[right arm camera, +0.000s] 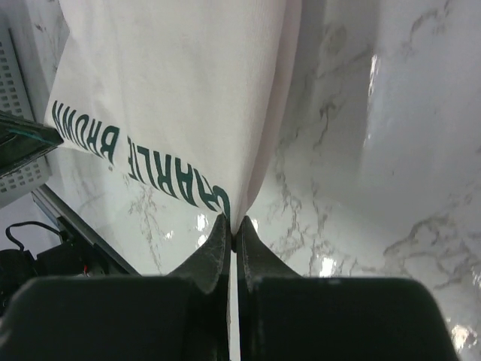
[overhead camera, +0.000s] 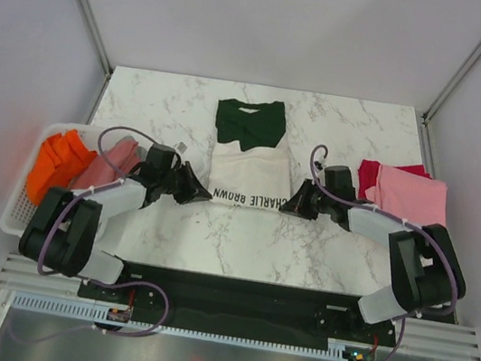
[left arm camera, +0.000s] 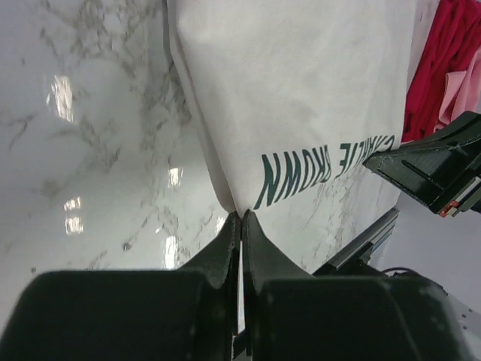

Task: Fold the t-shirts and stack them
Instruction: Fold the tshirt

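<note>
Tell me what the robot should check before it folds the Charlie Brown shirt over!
1. Left gripper pinches the cream t-shirt at its near corner: ok.
2. Right gripper pinches the other near corner: ok.
3. Dark green sleeves lie folded in at the far end: ok.
4. Pink t-shirt lies apart, to the right: ok.
5. Every cloth layer caught in the jaws: cannot tell.
</note>
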Robot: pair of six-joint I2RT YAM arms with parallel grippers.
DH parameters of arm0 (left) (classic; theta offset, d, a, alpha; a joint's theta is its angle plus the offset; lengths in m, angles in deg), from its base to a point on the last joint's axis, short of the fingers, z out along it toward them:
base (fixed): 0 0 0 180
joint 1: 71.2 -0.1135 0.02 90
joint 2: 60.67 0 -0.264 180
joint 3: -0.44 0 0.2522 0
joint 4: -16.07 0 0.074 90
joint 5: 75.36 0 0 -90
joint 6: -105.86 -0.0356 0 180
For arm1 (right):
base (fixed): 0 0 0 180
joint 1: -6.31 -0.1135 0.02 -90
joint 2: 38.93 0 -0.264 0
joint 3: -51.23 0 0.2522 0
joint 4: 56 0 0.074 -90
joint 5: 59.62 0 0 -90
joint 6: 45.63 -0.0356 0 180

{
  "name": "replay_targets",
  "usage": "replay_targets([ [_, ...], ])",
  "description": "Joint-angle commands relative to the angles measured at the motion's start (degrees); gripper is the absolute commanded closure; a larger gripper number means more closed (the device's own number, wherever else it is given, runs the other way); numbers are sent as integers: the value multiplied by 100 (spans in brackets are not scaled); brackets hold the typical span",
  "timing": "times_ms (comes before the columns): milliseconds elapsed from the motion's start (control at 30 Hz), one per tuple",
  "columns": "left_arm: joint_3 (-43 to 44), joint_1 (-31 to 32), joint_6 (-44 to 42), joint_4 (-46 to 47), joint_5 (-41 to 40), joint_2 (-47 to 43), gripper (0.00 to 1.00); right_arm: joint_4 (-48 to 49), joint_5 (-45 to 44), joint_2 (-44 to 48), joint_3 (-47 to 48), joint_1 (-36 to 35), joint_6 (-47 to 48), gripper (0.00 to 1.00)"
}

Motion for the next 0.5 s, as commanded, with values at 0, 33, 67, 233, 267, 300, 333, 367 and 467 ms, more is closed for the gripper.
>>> replay_targets([
  [0,-511,201,-96,-235,132,-829,98,-211,117,712,-446,-110,105,100],
  [33,-617,359,-8,-391,149,-1041,98,-437,91,896,-656,-154,113,100],
  [67,-783,430,36,-567,158,-1234,98,-527,82,1316,-763,-241,96,100],
  [233,-873,790,326,-1507,343,-2579,98,-1552,29,2759,-1054,-374,61,100],
  [267,-820,896,370,-1692,308,-3086,98,-1747,11,3214,-1019,-392,78,100],
  [300,-802,931,423,-2016,308,-3326,98,-1932,-15,3436,-975,-392,78,100],
  [333,-802,940,562,-2123,334,-3554,98,-2256,-33,3621,-870,-392,78,100],
  [367,-802,958,625,-2238,404,-3948,98,-2389,-41,3945,-808,-392,61,100],
  [467,-750,967,888,-2441,641,-4337,98,-2777,-68,4255,-510,-400,43,100],
])
